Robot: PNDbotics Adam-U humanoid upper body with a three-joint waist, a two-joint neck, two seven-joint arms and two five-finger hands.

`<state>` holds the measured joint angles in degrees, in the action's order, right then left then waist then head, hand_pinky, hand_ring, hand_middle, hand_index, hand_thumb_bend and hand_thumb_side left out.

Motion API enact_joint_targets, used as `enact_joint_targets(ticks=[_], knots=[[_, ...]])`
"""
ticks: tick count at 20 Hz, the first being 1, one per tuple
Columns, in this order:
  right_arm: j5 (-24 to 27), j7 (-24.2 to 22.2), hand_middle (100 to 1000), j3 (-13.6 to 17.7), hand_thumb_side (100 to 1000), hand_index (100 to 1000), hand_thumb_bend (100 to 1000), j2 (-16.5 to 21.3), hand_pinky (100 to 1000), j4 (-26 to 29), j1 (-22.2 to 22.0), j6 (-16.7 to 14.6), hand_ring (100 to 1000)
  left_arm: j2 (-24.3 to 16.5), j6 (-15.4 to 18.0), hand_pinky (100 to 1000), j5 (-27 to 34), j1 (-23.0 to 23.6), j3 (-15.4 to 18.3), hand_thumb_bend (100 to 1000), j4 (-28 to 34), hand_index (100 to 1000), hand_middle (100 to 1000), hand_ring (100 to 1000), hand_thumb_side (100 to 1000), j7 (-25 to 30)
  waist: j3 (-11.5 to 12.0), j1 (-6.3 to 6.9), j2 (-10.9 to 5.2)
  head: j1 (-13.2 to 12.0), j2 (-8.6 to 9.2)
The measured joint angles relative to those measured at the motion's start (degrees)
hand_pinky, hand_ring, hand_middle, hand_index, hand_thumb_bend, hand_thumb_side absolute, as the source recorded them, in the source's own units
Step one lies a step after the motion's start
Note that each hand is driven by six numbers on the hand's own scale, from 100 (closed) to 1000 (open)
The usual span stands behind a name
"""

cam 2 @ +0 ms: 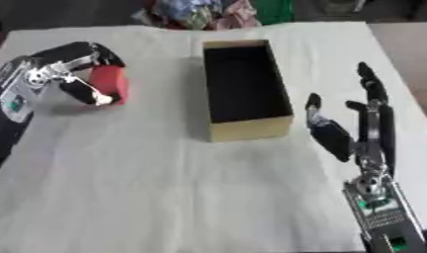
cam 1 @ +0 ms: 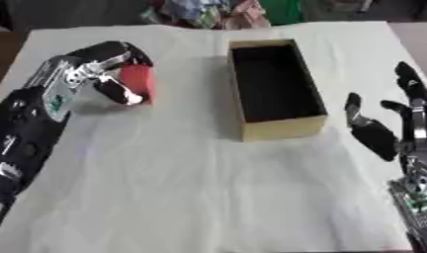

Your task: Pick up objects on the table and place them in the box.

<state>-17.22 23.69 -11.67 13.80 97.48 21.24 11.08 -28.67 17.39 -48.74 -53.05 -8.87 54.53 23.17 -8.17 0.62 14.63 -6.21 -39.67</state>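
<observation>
Red object [cam 1: 139,81], gripped by left hand [cam 1: 96,69] fingers, sits beside box [cam 1: 282,127]; right hand [cam 2: 360,131] open.

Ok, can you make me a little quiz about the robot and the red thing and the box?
1. True or false: the left hand has its fingers curled round the red object.
2. Where does the red object sit compared with the box? A) inside it B) to its left, outside it C) on the box's right side
3. Fill in: the right hand hovers on the box's right with its fingers ____.

Key:
1. True.
2. B; the box looks dark inside, with nothing visible in it.
3. Straight, holding nothing.
</observation>
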Motion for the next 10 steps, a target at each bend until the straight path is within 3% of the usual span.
enact_joint_targets(ticks=[4,10], knots=[[0.03,0.01,951,0.0,193,1000,226,0.0,782,0.0,-0.01,-0.01,1000,-0.03,-0.31,825,-0.24,0.05,0.01,268,0.34,722,354,604,228,-0.06,0.09,-0.01,0.0,0.05,0.0],[0.04,0.02,952,0.02,190,1000,219,0.0,782,-0.01,-0.04,-0.01,1000,-0.3,-1.0,819,0.07,0.11,-0.07,259,1.9,721,333,587,220,-0.95,0.19,-0.03,-0.04,0.26,0.0]])
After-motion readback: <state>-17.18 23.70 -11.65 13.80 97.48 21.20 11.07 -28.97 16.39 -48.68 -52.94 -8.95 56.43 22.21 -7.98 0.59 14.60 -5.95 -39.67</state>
